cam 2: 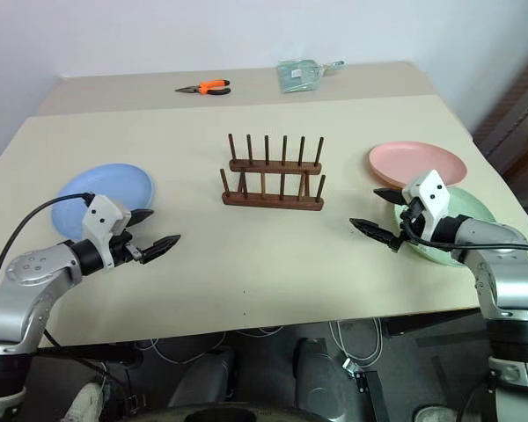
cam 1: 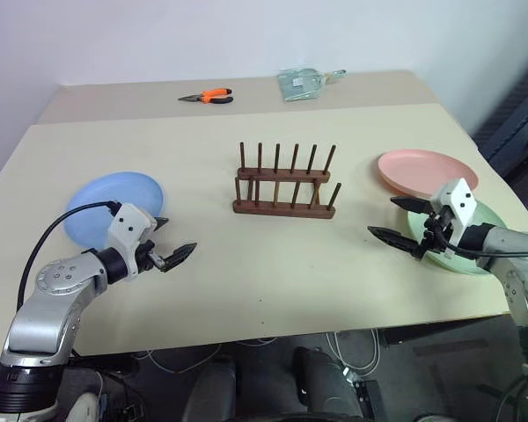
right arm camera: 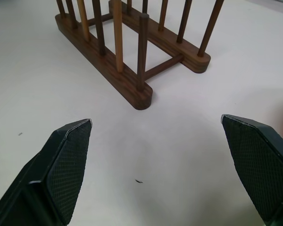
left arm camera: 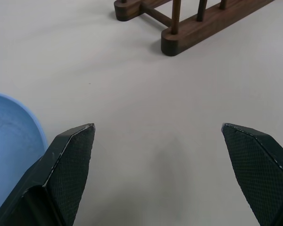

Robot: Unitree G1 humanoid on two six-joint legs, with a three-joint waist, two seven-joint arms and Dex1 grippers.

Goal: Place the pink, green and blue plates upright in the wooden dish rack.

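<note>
While both claws, left claw [cam 1: 170, 242] and right claw [cam 1: 398, 219], gape wide, three plates lie flat beside one wooden dish rack [cam 1: 284, 183].

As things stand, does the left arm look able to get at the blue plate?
Probably yes. The blue plate lies flat on the table right beside the left gripper, whose jaws are open and empty. Nothing lies between them; the wooden dish rack stands well clear.

Beige counter [cam 1: 246, 264]. Orange-handled pliers [cam 1: 208, 97] lie near far edge. Translucent dustpan farther right, well apart from pliers. Cables [cam 1: 352, 347] on floor below the near edge.
</note>
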